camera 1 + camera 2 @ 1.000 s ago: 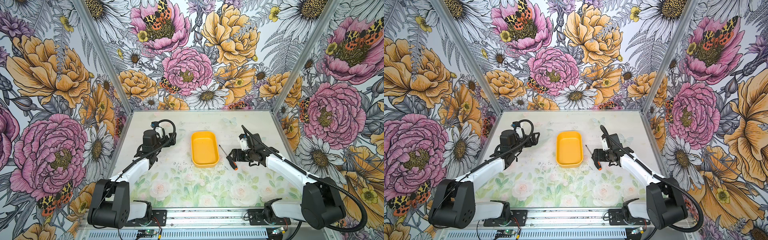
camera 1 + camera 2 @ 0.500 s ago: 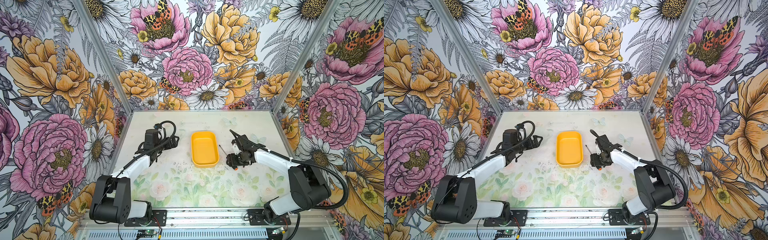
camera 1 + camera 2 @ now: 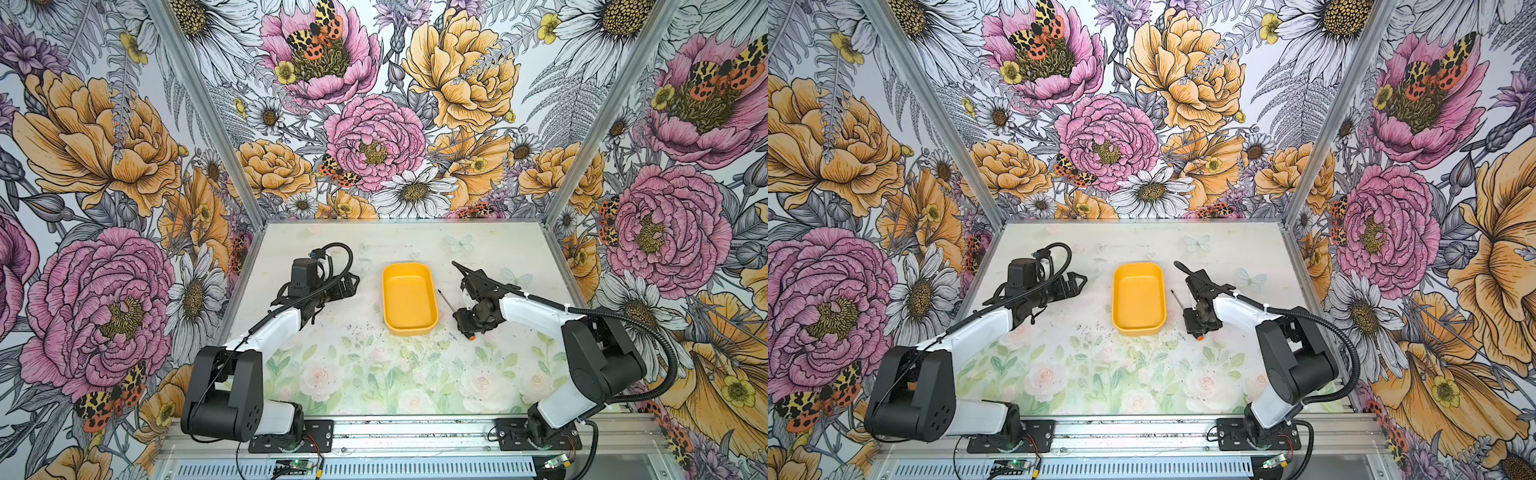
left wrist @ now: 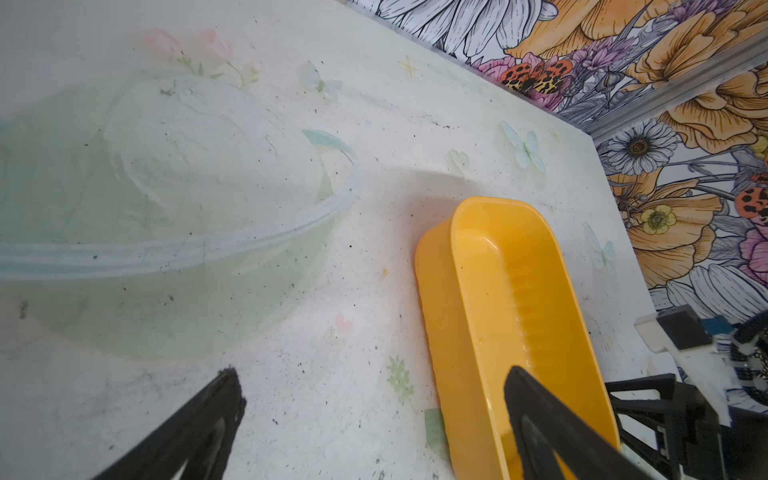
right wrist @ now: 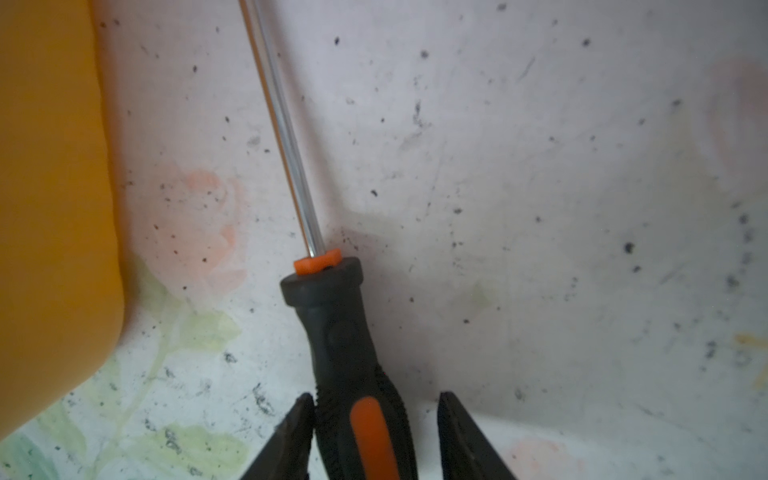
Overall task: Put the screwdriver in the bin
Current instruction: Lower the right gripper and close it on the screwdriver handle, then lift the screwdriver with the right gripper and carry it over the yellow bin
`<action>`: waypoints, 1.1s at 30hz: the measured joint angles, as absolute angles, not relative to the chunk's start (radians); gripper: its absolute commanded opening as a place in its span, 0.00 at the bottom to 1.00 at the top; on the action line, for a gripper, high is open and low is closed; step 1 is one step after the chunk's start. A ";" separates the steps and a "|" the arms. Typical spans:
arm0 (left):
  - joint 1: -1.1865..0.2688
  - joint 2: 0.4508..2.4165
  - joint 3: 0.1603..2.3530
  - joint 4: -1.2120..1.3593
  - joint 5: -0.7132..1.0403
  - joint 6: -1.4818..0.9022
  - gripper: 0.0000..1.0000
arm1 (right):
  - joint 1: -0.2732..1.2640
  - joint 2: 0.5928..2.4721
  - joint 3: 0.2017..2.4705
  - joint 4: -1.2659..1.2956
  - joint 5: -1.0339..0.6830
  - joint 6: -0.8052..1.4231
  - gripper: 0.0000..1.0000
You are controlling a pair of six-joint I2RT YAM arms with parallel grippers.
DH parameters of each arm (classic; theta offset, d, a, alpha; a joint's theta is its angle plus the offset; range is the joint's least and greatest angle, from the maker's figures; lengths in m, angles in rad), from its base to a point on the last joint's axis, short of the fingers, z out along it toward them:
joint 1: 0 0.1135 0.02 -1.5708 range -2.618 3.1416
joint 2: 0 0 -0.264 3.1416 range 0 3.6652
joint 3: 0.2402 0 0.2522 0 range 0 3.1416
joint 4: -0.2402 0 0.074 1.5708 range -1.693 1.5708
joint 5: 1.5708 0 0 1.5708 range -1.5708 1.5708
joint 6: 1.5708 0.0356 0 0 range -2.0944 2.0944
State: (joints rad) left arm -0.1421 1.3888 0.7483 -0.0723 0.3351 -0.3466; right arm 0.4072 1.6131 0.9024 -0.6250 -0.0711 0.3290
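Straddling the screwdriver (image 5: 340,332) right of the bin (image 3: 409,330) with right gripper (image 5: 376,399), not pinching yet. Dangling left gripper (image 4: 372,372) unclenched, left of bin.

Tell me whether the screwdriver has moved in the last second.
No. In a top view the screwdriver lies right of the bin, the same gap from its rim as before.

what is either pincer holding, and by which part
Nothing gripped yet: the right pincer straddles the screwdriver handle, with a gap on one side; the left pincer is empty.
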 measured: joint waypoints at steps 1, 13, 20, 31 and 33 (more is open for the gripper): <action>-0.142 1.392 0.748 -0.075 0.337 -0.350 0.99 | 0.409 1.617 0.903 -0.625 -0.072 0.327 0.39; -0.142 1.398 0.749 -0.082 0.346 -0.361 0.99 | 0.400 1.633 0.919 -0.633 -0.134 0.364 0.00; -0.142 1.398 0.750 -0.094 0.346 -0.360 0.99 | 0.335 1.599 0.920 -0.640 -0.223 0.422 0.00; -0.142 1.379 0.750 -0.102 0.346 -0.360 0.99 | 0.321 1.347 1.150 -0.652 -0.133 0.632 0.00; -0.142 1.374 0.750 -0.102 0.346 -0.360 0.99 | 0.379 1.342 1.220 -0.645 -0.063 0.665 0.00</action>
State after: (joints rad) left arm -0.1417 1.3743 0.7498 -0.1024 0.3458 -0.3603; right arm 0.3790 1.3418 1.2198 -0.6449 -0.0631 0.6651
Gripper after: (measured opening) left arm 0.988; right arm 0.294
